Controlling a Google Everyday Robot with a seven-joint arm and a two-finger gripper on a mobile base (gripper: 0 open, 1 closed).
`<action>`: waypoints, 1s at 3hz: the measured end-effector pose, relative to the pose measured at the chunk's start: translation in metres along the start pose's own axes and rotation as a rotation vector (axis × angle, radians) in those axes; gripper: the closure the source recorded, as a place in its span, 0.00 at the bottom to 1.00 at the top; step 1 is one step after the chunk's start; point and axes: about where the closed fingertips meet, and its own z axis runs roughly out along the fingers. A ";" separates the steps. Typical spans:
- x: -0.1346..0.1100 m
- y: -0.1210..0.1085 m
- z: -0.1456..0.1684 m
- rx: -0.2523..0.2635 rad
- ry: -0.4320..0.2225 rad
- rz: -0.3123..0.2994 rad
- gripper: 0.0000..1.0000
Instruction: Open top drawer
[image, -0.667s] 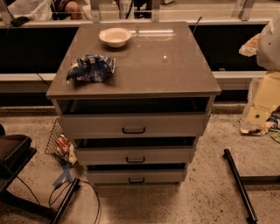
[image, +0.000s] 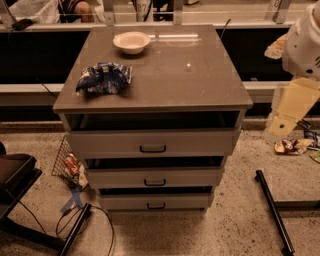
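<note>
Top drawer (image: 100, 143) lies well left of the gripper (image: 280, 122), handle (image: 152, 148) untouched, evidently because approach is pending; whether the gripper is spread or closed cannot be told.

The white arm (image: 303, 44) reaches in at the far right edge, with its pale yellow pincer (image: 280, 124) hanging below it, angled down and left.

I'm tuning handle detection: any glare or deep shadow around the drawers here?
Camera view: a bright glare streak on the cabinet top beside the white bowl; the gap above the top drawer lies in deep shadow, yet its black handle reads clearly against the grey front; the hand hangs at the right edge, lit, apart from the cabinet.
</note>
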 end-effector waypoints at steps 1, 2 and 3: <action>-0.026 -0.016 0.028 0.013 -0.009 -0.036 0.00; -0.046 -0.023 0.069 0.013 -0.016 -0.053 0.00; -0.058 -0.018 0.111 0.030 0.023 -0.075 0.00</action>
